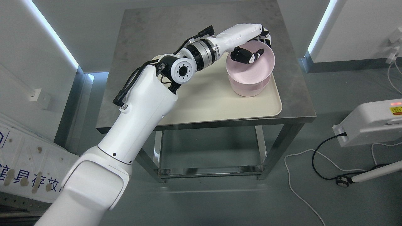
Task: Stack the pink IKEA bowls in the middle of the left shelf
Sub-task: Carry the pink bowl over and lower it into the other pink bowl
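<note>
Robot hand (251,51) grips pink bowl (251,67) — steel table (201,28).

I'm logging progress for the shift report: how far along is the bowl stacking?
Done: nothing is shelved; no shelf shows in this view. In hand: the left hand grips the rim of the upper pink bowl, thumb inside, as it sits tilted in the lower pink bowl on the cream tray on the steel table. Left: seemingly carrying the bowls to the shelf.
</note>
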Controlling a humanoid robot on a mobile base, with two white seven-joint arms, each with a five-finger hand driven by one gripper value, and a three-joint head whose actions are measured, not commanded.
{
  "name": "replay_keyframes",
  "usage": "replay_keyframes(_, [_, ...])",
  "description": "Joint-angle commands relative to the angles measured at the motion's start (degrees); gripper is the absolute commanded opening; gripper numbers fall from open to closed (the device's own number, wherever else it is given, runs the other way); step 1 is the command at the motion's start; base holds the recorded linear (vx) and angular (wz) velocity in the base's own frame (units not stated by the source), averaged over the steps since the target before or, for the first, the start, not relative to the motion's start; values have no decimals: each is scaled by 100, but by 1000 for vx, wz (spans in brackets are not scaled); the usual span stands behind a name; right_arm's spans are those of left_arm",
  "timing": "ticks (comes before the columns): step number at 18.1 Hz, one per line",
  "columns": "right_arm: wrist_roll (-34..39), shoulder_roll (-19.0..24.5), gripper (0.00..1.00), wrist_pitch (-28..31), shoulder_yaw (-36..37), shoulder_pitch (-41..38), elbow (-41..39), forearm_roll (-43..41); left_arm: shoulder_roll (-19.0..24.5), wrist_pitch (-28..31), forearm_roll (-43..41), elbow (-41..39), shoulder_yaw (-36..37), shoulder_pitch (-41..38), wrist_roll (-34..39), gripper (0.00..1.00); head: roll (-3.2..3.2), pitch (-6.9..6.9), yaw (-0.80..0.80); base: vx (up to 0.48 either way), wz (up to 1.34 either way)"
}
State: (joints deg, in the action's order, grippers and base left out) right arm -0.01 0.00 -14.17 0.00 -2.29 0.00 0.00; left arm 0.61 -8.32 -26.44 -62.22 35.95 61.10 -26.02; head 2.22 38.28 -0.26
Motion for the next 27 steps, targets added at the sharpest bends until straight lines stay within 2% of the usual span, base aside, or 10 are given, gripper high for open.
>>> replay_keyframes(1, [1,-100,100,2,26,0,-100,-9,39,-3,7,526,176,112,9,3,0,0,0,0,0])
replay_keyframes(5, [1,-100,100,2,26,0,-100,-9,39,-3,16,562,88,95,9,12,0,0,0,0,0])
replay_keyframes(7, [1,-100,100,2,26,0,-100,-9,39,-20,25,570,9,86,9,33,0,0,0,0,0])
replay_keyframes(12, [1,-100,100,2,26,0,-100,-9,39,-134,270,343,-911,-107,9,66,0,0,0,0,0])
replay_keyframes(14, [1,-100,100,2,26,0,-100,-9,39,-362,883,-174,-1509,-369,18,67,0,0,0,0,0])
replay_keyframes(17, [1,-100,100,2,26,0,-100,-9,39,-591,2812,-1603,-2012,-1377,-95,71,0,0,0,0,0])
replay_keyframes(19, [1,-100,100,2,26,0,-100,-9,39,-635,3092,-2353,-1978,-2142,-488,71,0,0,0,0,0])
replay_keyframes(22, [1,-100,100,2,26,0,-100,-9,39,-732,2648,-2532,-1847,-2673,-1229,71,0,0,0,0,0])
replay_keyframes(25, [1,-100,100,2,26,0,-100,-9,39,-627,584,-2392,-2021,-2726,-1195,71,0,0,0,0,0])
replay_keyframes(27, [1,-100,100,2,26,0,-100,-9,39,-128,62,-2392,-2083,-2674,-1011,70,0,0,0,0,0])
